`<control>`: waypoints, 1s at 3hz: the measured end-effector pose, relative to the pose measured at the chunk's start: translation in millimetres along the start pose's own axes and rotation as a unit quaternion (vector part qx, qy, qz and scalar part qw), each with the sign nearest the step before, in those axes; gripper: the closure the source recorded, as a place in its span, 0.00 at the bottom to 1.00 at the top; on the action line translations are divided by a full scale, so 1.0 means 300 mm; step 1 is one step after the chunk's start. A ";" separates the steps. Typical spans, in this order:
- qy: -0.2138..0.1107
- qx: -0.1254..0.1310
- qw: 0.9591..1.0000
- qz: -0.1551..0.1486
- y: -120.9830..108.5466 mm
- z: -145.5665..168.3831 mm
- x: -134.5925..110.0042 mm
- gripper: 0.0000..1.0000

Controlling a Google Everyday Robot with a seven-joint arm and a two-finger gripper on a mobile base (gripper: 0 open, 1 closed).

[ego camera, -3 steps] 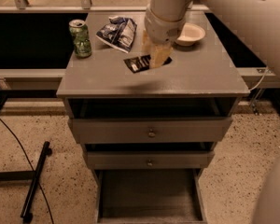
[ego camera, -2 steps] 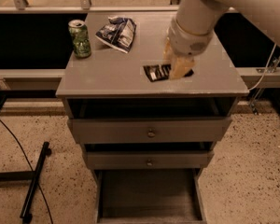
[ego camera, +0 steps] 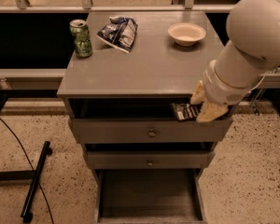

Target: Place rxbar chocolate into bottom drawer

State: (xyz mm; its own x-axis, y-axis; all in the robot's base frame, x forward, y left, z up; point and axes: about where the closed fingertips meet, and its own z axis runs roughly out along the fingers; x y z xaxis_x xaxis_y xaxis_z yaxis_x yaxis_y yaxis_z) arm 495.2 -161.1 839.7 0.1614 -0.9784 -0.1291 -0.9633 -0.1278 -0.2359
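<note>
Black flat rxbar chocolate wrapper (ego camera: 184, 111), its white lettering unreadable, has moved off the grey tabletop (ego camera: 149, 66) past its near right edge. The cream-fingered gripper (ego camera: 202, 105) clamps it, well above the pulled-out grey bottom drawer (ego camera: 149, 192).

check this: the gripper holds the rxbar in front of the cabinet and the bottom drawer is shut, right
Not quite. The camera view shows the bottom drawer pulled open, not shut. The rest stands: the gripper holds the rxbar chocolate in front of the cabinet.
</note>
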 end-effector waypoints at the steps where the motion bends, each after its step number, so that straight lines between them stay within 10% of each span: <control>1: 0.002 -0.007 1.000 0.005 0.037 0.021 0.026 1.00; 3: -0.111 -0.021 0.992 0.047 0.091 0.260 0.083 1.00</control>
State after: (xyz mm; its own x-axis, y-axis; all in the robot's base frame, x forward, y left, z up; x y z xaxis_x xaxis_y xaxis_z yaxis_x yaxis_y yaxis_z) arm 489.6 -176.3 754.9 0.1099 -0.9268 -0.3590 -0.9837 -0.0496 -0.1731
